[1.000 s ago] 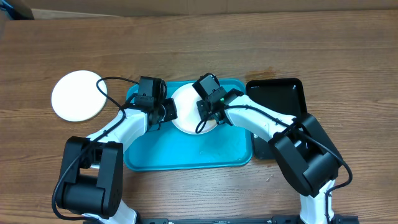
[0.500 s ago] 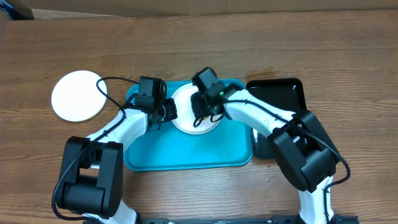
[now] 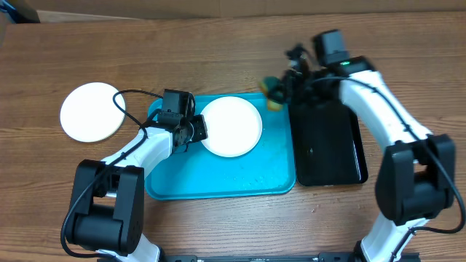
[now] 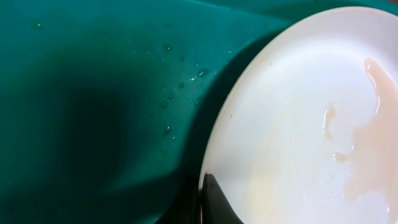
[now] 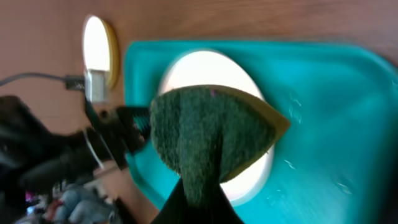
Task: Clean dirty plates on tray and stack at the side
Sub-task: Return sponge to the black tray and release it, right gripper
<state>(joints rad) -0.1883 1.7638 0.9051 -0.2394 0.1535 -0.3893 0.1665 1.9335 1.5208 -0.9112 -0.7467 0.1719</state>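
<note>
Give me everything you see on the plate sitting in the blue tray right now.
The plate is round, white and glossy, lying flat, face up, in the upper middle of the tray. A thin pinkish wet film streaks its face. The left gripper sits at its left rim, one finger at the edge; whether it clamps is unclear. The sponge in the right gripper is clear of it.

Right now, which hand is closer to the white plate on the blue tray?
Left. The left hand pinches the left rim of the plate. The right hand is past the far right corner of the tray, holding a sponge, well away.
</note>
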